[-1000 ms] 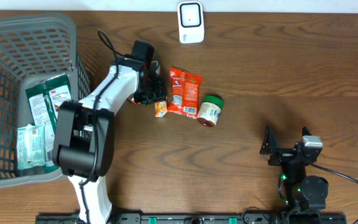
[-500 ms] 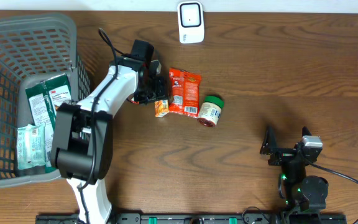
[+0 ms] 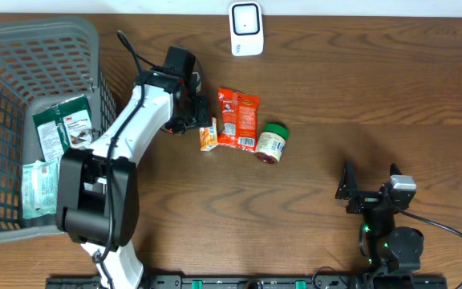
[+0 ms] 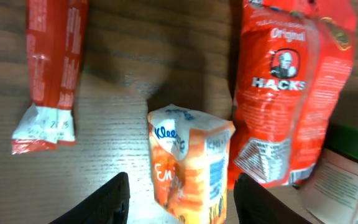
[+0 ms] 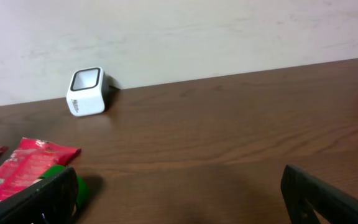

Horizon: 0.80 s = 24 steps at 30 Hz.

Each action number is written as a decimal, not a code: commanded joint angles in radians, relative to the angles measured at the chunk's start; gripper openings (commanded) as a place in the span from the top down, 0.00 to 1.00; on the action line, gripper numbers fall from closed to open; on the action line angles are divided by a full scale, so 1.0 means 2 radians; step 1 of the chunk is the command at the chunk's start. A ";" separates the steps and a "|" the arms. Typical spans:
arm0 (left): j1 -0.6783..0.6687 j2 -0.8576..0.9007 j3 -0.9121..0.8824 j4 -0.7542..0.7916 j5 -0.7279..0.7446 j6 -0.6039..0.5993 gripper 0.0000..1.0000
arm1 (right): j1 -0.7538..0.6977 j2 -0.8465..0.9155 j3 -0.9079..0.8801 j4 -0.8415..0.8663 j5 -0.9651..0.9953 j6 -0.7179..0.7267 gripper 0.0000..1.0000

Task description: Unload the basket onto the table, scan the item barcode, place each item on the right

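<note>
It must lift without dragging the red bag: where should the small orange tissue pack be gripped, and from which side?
Across its long sides, from straight above: the orange tissue pack lies flat, narrow enough for the open left pincer straddling it. The red Hacks bag lies close on one side, leaving little room there.

Just right of my left gripper [image 4: 182,208], the red bag [image 4: 294,93] reads "Original" and "HACKS". Straight ahead of it, the orange pack [image 4: 188,155] shows "Klee", the rest unreadable. Well left of it, a green packet [image 3: 64,124] carries "3M".
</note>
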 commanded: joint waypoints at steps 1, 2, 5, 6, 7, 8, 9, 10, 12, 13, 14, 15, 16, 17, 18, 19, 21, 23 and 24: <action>-0.015 -0.023 0.008 -0.012 -0.005 0.003 0.45 | -0.004 0.000 -0.001 -0.002 -0.001 -0.006 0.01; -0.020 -0.023 0.006 -0.012 -0.005 0.003 0.45 | -0.004 0.000 0.000 -0.002 -0.001 -0.006 0.01; -0.039 -0.023 0.000 -0.005 -0.033 0.000 0.45 | -0.004 0.000 -0.001 -0.002 -0.001 -0.006 0.01; -0.043 -0.023 -0.002 -0.004 -0.048 -0.005 0.45 | -0.004 0.000 -0.001 -0.002 -0.001 -0.006 0.01; -0.047 -0.023 -0.005 -0.004 -0.062 -0.011 0.45 | -0.004 0.000 -0.001 -0.002 -0.001 -0.006 0.01; -0.051 -0.023 -0.008 -0.003 -0.077 -0.018 0.45 | -0.004 0.000 -0.001 -0.002 -0.001 -0.006 0.01; -0.055 -0.023 -0.011 -0.002 -0.089 -0.024 0.45 | -0.003 0.000 -0.001 -0.002 -0.001 -0.006 0.01; -0.058 -0.022 -0.014 0.000 -0.099 -0.028 0.45 | -0.004 0.000 -0.001 -0.002 -0.001 -0.006 0.01; -0.063 -0.020 -0.022 0.009 -0.110 -0.035 0.45 | -0.004 0.000 -0.001 -0.002 -0.001 -0.006 0.01; -0.065 -0.019 -0.028 0.019 -0.113 -0.035 0.45 | -0.004 0.000 -0.001 -0.002 -0.001 -0.006 0.01; -0.067 -0.019 -0.034 0.028 -0.113 -0.035 0.45 | -0.004 0.000 -0.001 -0.002 -0.001 -0.006 0.01; -0.068 -0.019 -0.042 0.040 -0.113 -0.037 0.45 | -0.004 0.000 -0.001 -0.002 -0.001 -0.006 0.01; -0.069 -0.019 -0.049 0.049 -0.113 -0.041 0.45 | -0.003 0.000 -0.001 -0.002 -0.001 -0.006 0.01; -0.070 -0.019 -0.053 0.056 -0.113 -0.044 0.45 | -0.004 0.000 -0.001 -0.002 -0.001 -0.006 0.01; -0.070 -0.018 -0.057 0.061 -0.113 -0.044 0.45 | -0.004 0.000 -0.001 -0.002 -0.001 -0.006 0.01; -0.070 -0.018 -0.059 0.064 -0.114 -0.044 0.45 | -0.004 0.000 -0.001 -0.002 -0.001 -0.006 0.01; -0.070 -0.017 -0.059 0.067 -0.114 -0.044 0.45 | -0.004 0.000 -0.001 -0.002 -0.001 -0.006 0.01; -0.070 -0.017 -0.059 0.070 -0.120 -0.044 0.45 | -0.004 0.000 -0.001 -0.002 -0.001 -0.006 0.01; -0.070 -0.017 -0.060 0.070 -0.128 -0.044 0.45 | -0.004 0.000 -0.001 -0.002 -0.001 -0.006 0.01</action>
